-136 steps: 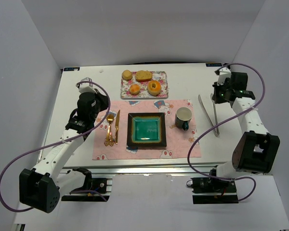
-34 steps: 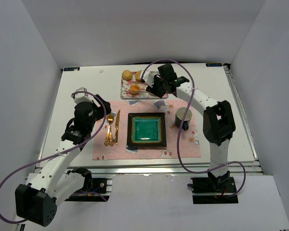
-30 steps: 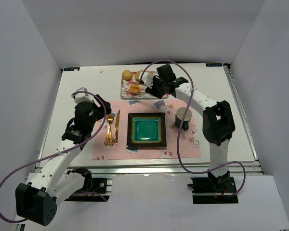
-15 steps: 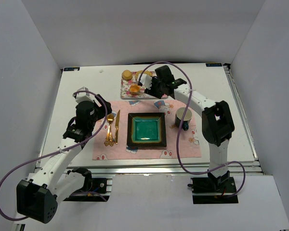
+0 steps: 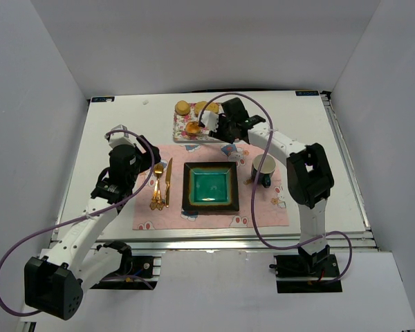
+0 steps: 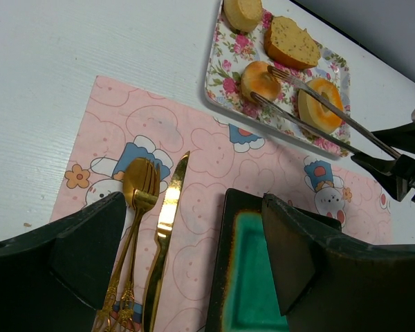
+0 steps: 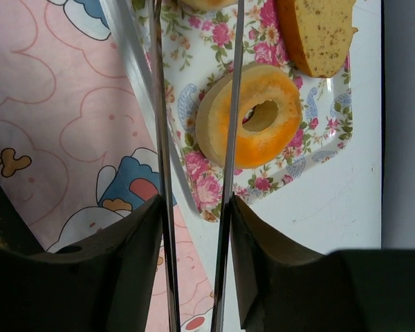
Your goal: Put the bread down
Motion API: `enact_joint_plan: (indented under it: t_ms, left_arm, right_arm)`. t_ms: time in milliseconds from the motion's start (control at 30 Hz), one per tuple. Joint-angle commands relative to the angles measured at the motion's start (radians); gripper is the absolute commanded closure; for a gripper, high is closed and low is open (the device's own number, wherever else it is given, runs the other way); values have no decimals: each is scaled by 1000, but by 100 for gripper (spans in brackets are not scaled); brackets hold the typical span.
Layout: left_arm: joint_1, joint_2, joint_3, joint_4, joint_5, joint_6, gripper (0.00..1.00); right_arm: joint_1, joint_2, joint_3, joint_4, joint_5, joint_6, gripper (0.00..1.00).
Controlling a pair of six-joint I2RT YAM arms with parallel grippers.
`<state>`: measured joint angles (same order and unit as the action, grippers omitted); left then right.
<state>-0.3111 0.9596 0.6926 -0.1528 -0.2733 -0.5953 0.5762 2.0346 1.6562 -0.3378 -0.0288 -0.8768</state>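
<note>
Where the right gripper (image 7: 195,214) clamps the tongs (image 6: 318,114), their tips straddle the bread (image 6: 259,79) (round, darker centre upward) on the tray (image 6: 218,66); the left gripper (image 6: 194,207) hangs wide open, empty, over the mat (image 6: 124,117).

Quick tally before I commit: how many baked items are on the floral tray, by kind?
Orange-golden bun: 1
Pale bun: 1
Bread slice: 1
Ring doughnut: 1
Total: 4

Placemat (image 7: 41,83): brown letters at edge, perhaps "LY"; nothing else legible.
</note>
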Motion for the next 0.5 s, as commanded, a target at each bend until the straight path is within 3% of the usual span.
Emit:
enact_joint_plan:
  t_ms: [0,233,467]
  left_arm:
    - [4,-7,10,13,-10,9,11]
    - [4,-9,10,18,-15,9,12]
    - [6,-9,12,18,-15,11,12]
  right_arm:
    - [10,13,-3,43,26,-25,56]
    - [10,9,2,37,53,-33,86]
    - [8,-40,-19,32,0,-11,98]
